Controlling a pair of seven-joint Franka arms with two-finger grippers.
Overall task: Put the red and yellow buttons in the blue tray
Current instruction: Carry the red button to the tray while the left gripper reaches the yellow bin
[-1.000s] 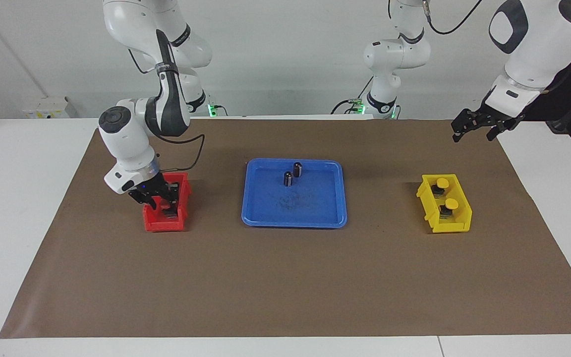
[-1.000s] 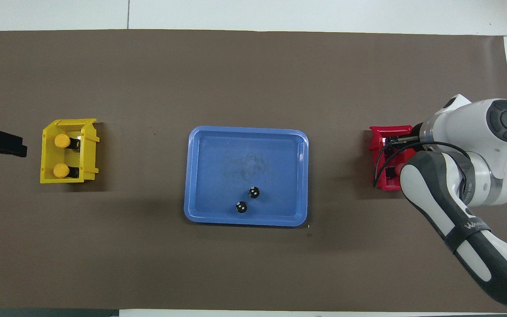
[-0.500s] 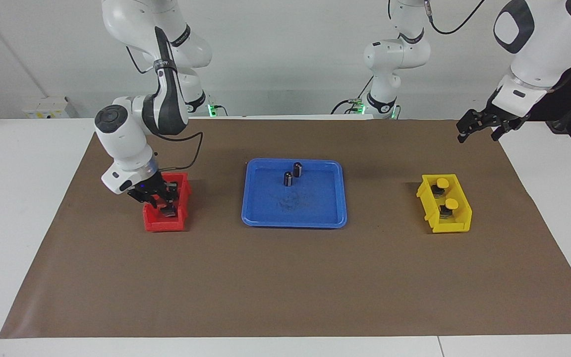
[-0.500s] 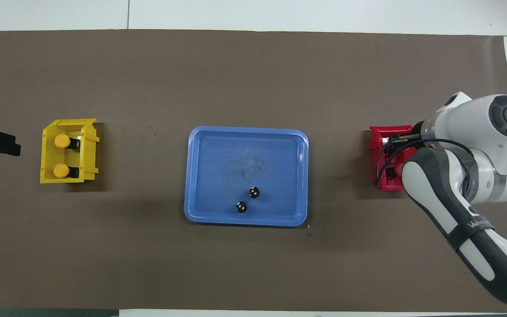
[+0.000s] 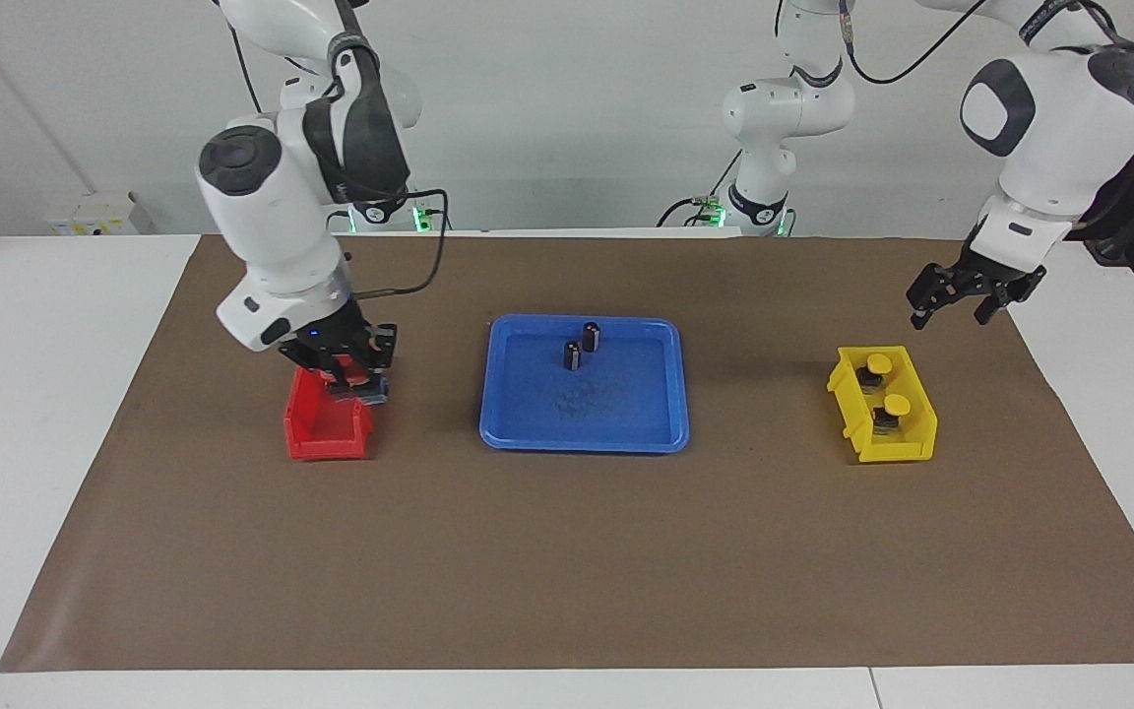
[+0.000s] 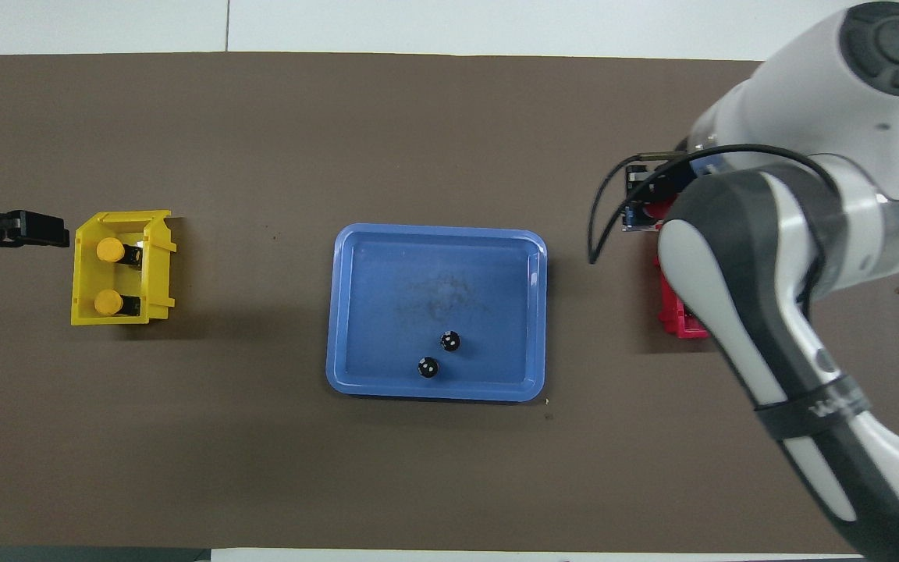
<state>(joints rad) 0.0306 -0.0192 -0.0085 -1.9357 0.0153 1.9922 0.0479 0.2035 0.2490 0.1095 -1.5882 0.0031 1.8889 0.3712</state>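
Note:
My right gripper (image 5: 355, 382) is shut on a red button (image 5: 348, 375) and holds it in the air over the red bin (image 5: 326, 433); it also shows in the overhead view (image 6: 640, 212) with the red cap (image 6: 653, 209) in it. A second red button is not visible. Two yellow buttons (image 5: 879, 364) (image 5: 896, 404) sit in the yellow bin (image 5: 907, 445). My left gripper (image 5: 951, 313) is open and empty, in the air beside the yellow bin at the left arm's end of the table. The blue tray (image 5: 626, 414) lies at the middle.
Two small dark cylinders (image 5: 591, 337) (image 5: 572, 355) stand in the blue tray, in the part nearer to the robots. A brown mat (image 5: 567, 561) covers the table. My right arm's forearm (image 6: 738, 297) covers most of the red bin (image 6: 674, 316) from above.
My right gripper has risen out of the red bin with a red button and shifted toward the blue tray. My left gripper has come down and moved closer to the yellow bin.

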